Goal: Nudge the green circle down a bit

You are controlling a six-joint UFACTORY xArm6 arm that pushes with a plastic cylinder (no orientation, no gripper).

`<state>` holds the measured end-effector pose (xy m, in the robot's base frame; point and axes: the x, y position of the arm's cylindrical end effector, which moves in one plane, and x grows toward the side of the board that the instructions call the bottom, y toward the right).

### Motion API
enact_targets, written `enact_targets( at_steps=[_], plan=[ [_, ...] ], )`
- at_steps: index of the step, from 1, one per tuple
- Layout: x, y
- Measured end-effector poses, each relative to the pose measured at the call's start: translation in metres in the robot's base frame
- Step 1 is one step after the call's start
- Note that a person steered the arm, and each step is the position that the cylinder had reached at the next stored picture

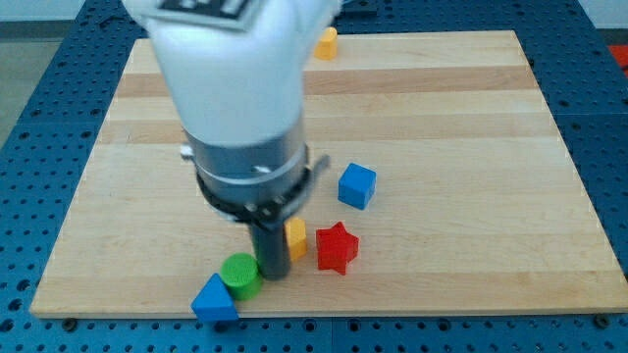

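One green circle (239, 275) sits near the surface (461, 157) bottom edge, touching a blue triangle (214, 299). My tip (273, 274) stands just right of it. No pincer shows, so its state I cannot tell.

I saw a blue cube (357, 185) right of centre and a red star (336, 247) below it. A yellow block (295, 237) sat just left of the star, partly hidden. A blue triangle (214, 299) was at the wooden board's (471, 127) bottom edge, another yellow block (326, 43) at top centre.
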<state>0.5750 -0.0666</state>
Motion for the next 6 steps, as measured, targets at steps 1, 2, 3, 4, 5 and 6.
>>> enact_targets(
  at_steps=[1,2,3,4,5,6],
  plan=[
    [-0.021,-0.020],
    [-0.021,-0.011],
    [-0.027,-0.010],
    [-0.030,-0.010],
    [-0.010,-0.016],
    [-0.014,-0.009]
  ],
)
